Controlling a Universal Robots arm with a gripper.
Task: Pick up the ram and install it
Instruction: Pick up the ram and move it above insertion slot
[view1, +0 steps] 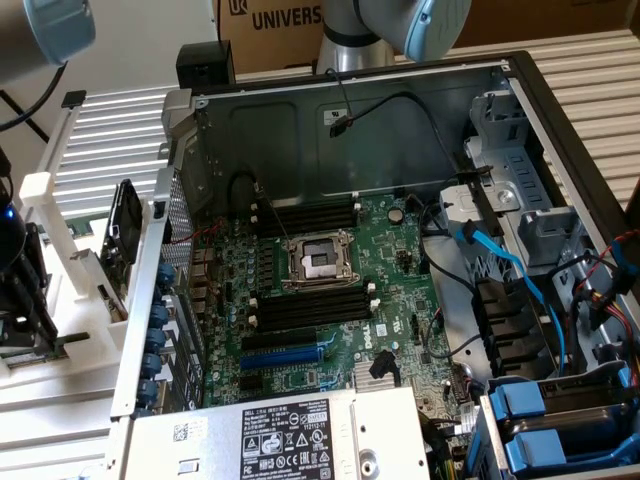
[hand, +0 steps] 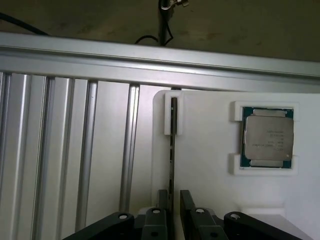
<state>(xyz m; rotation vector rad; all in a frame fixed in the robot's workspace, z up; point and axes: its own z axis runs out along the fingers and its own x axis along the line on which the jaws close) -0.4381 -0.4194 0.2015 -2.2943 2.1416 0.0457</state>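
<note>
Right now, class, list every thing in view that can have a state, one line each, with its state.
ram, standing on edge in the white holder slot, not gripped.
tool, open, straddling the ram.
processor chip, seated in its pocket of the white holder.
computer case, side open, motherboard exposed.
memory slots, empty.

Exterior view: high, oblique, into open computer case (view1: 300, 130). Wrist view: close, straight down on white holder (hand: 205, 165), shared.

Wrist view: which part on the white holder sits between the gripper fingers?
The ram, the thin stick standing on edge, straddled by the open gripper. The square silver processor lies flat, apart from it.
</note>
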